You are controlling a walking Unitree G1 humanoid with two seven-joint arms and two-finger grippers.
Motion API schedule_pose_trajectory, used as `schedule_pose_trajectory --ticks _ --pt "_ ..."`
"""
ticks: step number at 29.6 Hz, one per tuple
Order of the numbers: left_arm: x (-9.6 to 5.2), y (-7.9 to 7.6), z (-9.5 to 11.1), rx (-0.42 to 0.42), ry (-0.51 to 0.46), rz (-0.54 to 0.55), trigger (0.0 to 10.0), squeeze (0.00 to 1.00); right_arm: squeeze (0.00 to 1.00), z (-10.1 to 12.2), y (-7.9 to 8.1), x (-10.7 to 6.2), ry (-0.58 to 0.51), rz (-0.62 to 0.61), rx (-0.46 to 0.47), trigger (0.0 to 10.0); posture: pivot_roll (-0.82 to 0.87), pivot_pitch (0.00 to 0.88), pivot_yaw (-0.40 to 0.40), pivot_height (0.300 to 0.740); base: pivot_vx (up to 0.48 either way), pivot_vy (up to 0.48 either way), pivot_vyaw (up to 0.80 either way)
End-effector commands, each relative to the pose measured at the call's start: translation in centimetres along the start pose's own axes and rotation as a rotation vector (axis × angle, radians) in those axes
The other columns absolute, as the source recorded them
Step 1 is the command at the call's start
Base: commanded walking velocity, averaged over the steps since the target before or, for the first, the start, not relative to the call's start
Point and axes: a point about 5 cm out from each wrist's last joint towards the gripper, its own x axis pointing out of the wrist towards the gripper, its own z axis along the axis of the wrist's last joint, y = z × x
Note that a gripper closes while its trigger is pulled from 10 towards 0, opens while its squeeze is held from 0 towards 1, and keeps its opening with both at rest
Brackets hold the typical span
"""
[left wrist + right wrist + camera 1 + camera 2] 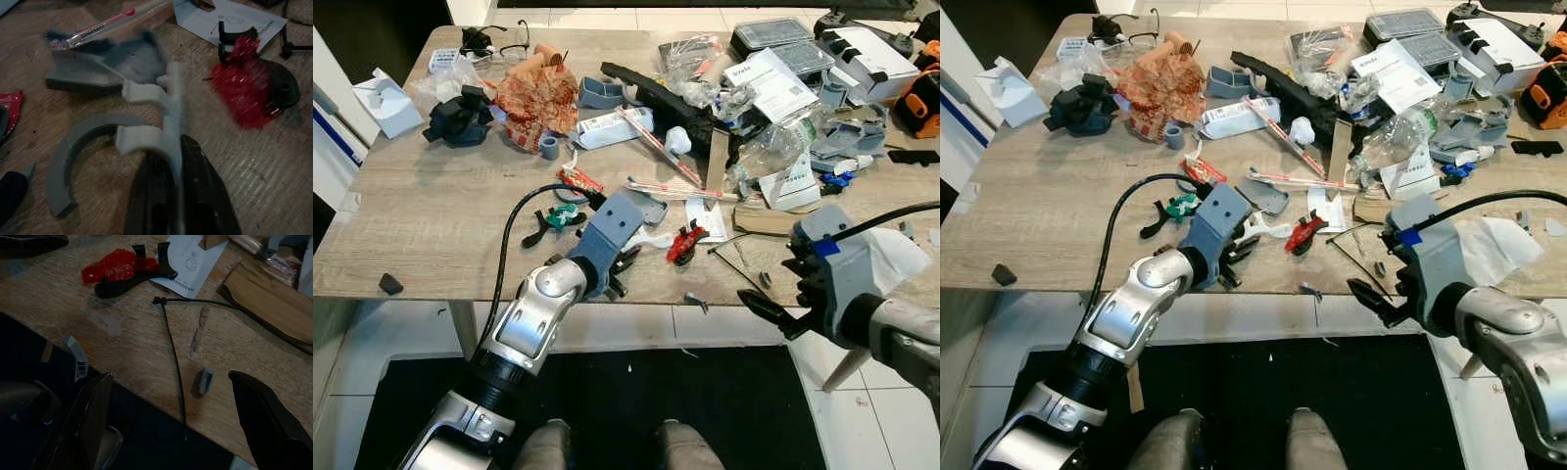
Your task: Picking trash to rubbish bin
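Nearest the head camera, two grey-trousered knees [607, 443] show at the bottom edge, above a black mat [724, 401].

Just beyond them the left gripper [171, 161] reaches over the near edge of the light wooden table [431, 225]. Its two black fingers [200, 191] are pressed together on a white branched plastic piece [166, 107], which runs out from between the tips across the tabletop. From the head this piece is largely visible just right of the grey wrist housing; the wrist camera shows it too, though blurred. Just beside it lie a grey plastic half-ring [68, 166], a flat grey plastic part [122, 63] and a crumpled red wrapper on a black clip [249, 93].

Off the table's near edge hangs the right gripper [781, 311], its fingers spread wide apart and holding nothing. Its wrist camera shows a long black cable tie [173, 357], a small grey plastic block [206, 380] and a brown cardboard flap [274, 298] on the wood ahead of it.

Further back the table is covered with trash: an orange crumpled paper wrapper [540, 96], a crushed clear plastic bottle [773, 145], white printed leaflets [769, 83] and two clear-lidded dark plastic boxes [773, 34] whose contents cannot be made out. A white tissue box [386, 103] sits at the left corner.
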Motion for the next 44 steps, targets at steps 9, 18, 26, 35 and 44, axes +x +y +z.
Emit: schedule_pose_trajectory --ticks 9,18,26,35,44 --pt "0.1 -0.1 -2.2 -0.020 0.084 0.015 0.0 0.00 0.00 -0.2 0.4 0.3 0.011 0.037 0.023 10.0 -0.21 0.177 0.007 0.740 0.000 0.000 0.00" --pt "-0.4 2.2 1.3 -0.352 -0.190 0.064 0.0 0.00 0.00 0.8 1.2 0.7 -0.056 0.113 0.029 10.0 -0.21 0.145 -0.002 0.740 0.000 0.000 0.00" --pt "-1.9 3.2 2.7 -0.477 -0.349 -0.025 1.9 0.00 0.00 1.8 1.5 1.5 -0.111 0.159 0.024 10.0 -0.20 0.096 -0.013 0.740 0.000 0.000 0.00" --pt "-4.0 4.6 3.7 -0.504 -0.525 -0.068 10.0 0.00 0.00 4.0 1.7 4.0 -0.266 0.190 0.001 10.0 -0.16 0.000 -0.037 0.740 0.000 0.000 0.00" --pt "-4.8 6.9 2.5 -0.422 -0.493 0.072 10.0 0.00 0.00 4.8 2.9 6.4 -0.374 0.272 -0.002 10.0 -0.12 0.000 -0.043 0.740 0.000 0.000 0.00"
